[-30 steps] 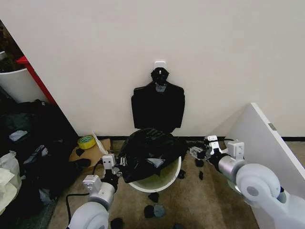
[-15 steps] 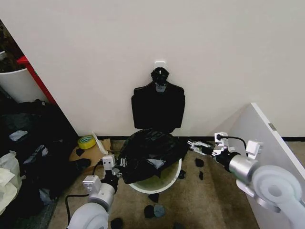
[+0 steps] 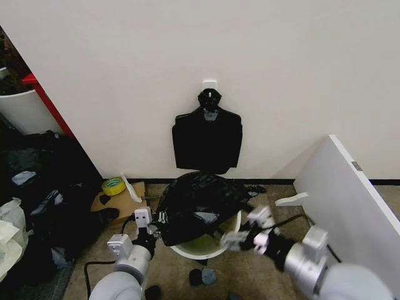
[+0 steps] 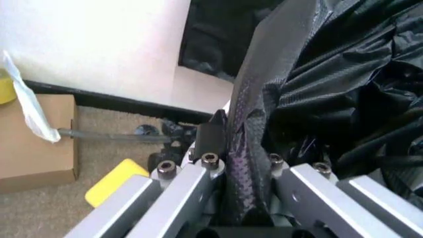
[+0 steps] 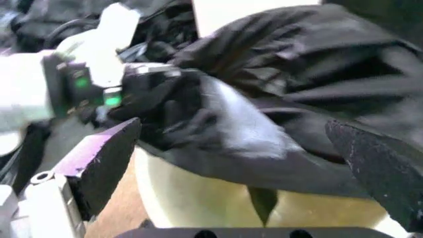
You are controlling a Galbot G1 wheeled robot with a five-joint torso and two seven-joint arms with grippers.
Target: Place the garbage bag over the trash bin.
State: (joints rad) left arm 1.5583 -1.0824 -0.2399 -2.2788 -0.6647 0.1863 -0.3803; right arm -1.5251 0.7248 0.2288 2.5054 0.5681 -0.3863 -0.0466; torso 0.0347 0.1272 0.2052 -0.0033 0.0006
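From the head camera, you have the garbage bag (image 3: 199,203) heaped over the top of the trash bin (image 3: 206,249), which stands on the floor against the wall, below a flat bundle of black bags (image 3: 207,139) hanging from a hook. The bag covers the far and left part of the rim but leaves the near right edge bare, so it is draped, not yet pulled down around the bin. Your left gripper (image 3: 152,226) sits at the bag's left edge, beside the bin, and I judge it is there to anchor that side. Your right gripper (image 3: 245,229) is at the bare near-right rim, just under the bag's loose hem, placed where the next pull would be needed. Black scraps (image 3: 204,275) lie on the floor in front.

At the left wrist, you can see a twisted fold of the bag (image 4: 254,124) running straight down between the left gripper's fingers (image 4: 205,168), which are clamped on it. The film is thin, glossy and tightly creased.

At the right wrist, your right gripper's fingers (image 5: 106,161) stand wide apart with nothing between them. The bag (image 5: 290,109) bulges just ahead, shiny and crumpled, overhanging the pale rim of the bin (image 5: 198,196). The left gripper (image 5: 99,82) shows beyond, at the bag's left edge.
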